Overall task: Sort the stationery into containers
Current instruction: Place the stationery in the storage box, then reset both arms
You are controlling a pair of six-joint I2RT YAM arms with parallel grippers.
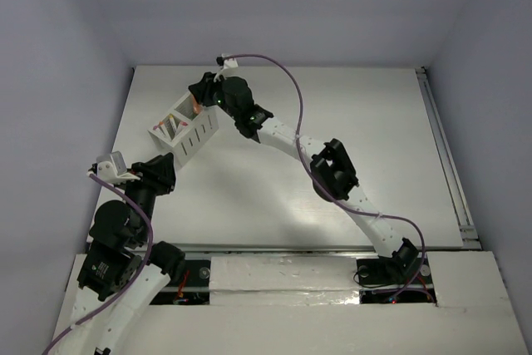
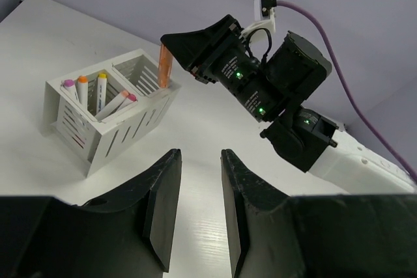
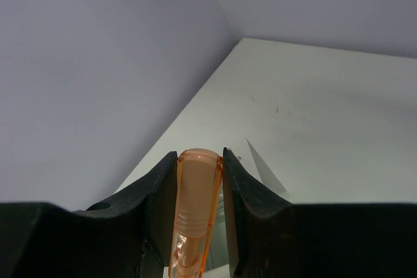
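The container box stands on the table with two side-by-side compartments; the top view shows the box near the table's left side. Several white pens with magenta, orange and yellow caps lean in its near-left compartment. My right gripper is shut on a stubby orange piece that hangs upright, its lower end at the rim of the other compartment. In the right wrist view the orange piece fills the right gripper. My left gripper stands open and holds nothing, high over the table short of the box.
The right arm stretches diagonally across the table from its base at the near right. The back wall rises just behind the box. Bare white table lies to the right of the box.
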